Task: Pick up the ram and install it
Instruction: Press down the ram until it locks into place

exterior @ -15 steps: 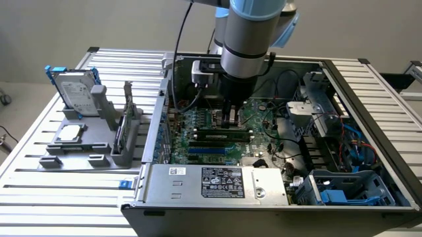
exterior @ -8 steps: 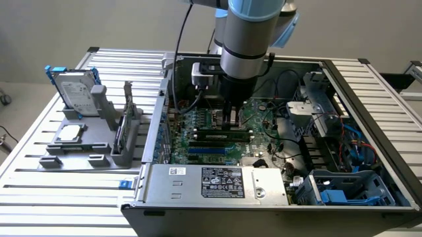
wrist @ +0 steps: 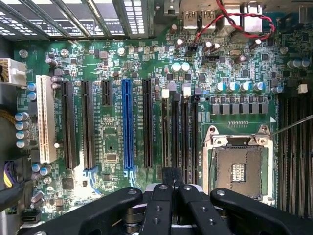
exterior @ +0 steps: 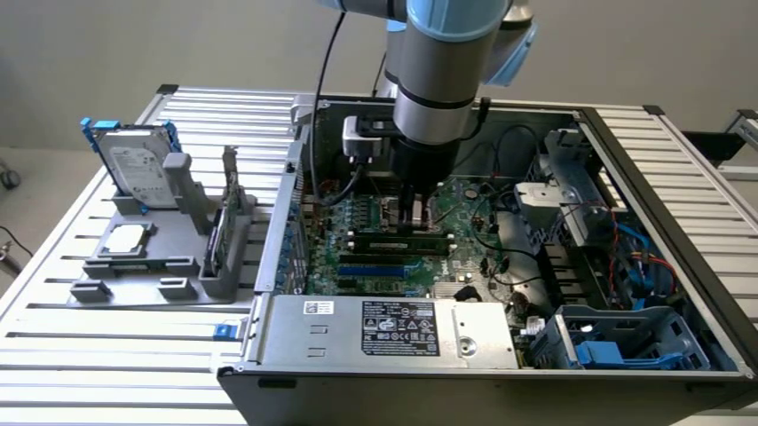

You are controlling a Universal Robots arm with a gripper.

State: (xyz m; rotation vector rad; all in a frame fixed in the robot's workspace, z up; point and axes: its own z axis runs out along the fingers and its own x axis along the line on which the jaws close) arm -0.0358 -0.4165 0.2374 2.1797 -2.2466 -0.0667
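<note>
Though the slatted worktop (exterior: pixel 71 355) is wide, most of what's on it sits in or beside the open PC case (exterior: pixel 663 177). Off the case's side toward the exterior view's left stands a grey holder (exterior: pixel 142 288). It carries an upright hard drive (exterior: pixel 133 169) w/ blue rails, a processor chip (exterior: pixel 127 238) lying flat, and a tall card (exterior: pixel 225 217) on edge, nearest the case wall.

Inside the case, along the near edge, is a silver power supply (exterior: pixel 391 328) w/ a label. Behind it lies the green motherboard (exterior: pixel 468 209). The arm (exterior: pixel 445 71) comes straight down over the middle of the case, and the gripper (exterior: pixel 413 222) hangs low over the board.

The ram (exterior: pixel 403 240) is a long dark stick lying along a memory slot at approx. the case's centre, right under the gripper tips, w/ a blue slot (exterior: pixel 379 264) just nearer the power supply.

In the wrist view the gripper (wrist: pixel 171 188) has its fingers drawn together, no gap between the tips. They don't pinch the ram's edge; they're shut on nothing.

Also there: a white slot (wrist: pixel 45 117), a long blue slot (wrist: pixel 128 125) and the bare processor socket (wrist: pixel 239 171).

Toward the exterior view's right, the case holds cables and a blue drive cage (exterior: pixel 604 346) in its near corner.
</note>
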